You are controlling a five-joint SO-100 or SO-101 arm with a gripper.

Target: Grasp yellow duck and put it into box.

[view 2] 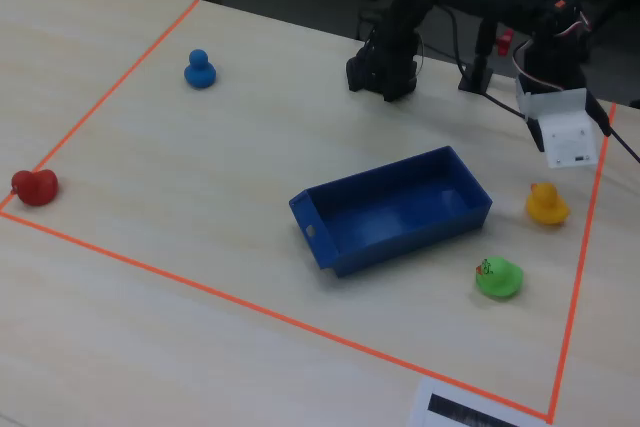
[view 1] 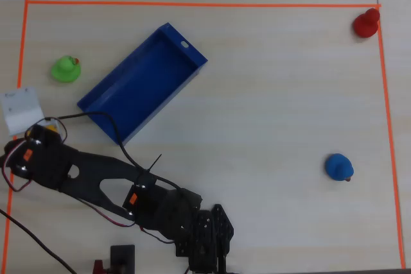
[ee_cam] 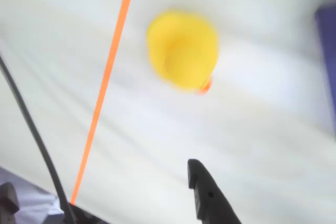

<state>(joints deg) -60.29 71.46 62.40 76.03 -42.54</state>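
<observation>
Gripper [view 2: 566,137] hangs above the table [view 2: 200,247], nothing between its fingers; two dark fingertips show in the wrist view, bottom centre and bottom left corner, wide apart. Yellow duck [ee_cam: 182,50] sits on the table ahead of the fingertips, well apart from them, blurred, orange beak at its lower right. In the fixed view the yellow duck [view 2: 547,204] is just below the gripper's white housing, not touching. Orange tape line [ee_cam: 107,77] runs left of the duck in the wrist view; a black cable [ee_cam: 31,129] crosses further left. Box [view 2: 390,209] lies left of the gripper in the fixed view, empty, beside the duck but apart. Green duck [view 2: 498,277] sits beyond the yellow one, nearer the camera. Blue duck [view 2: 199,69] and red duck [view 2: 35,186] sit far off across the table
</observation>
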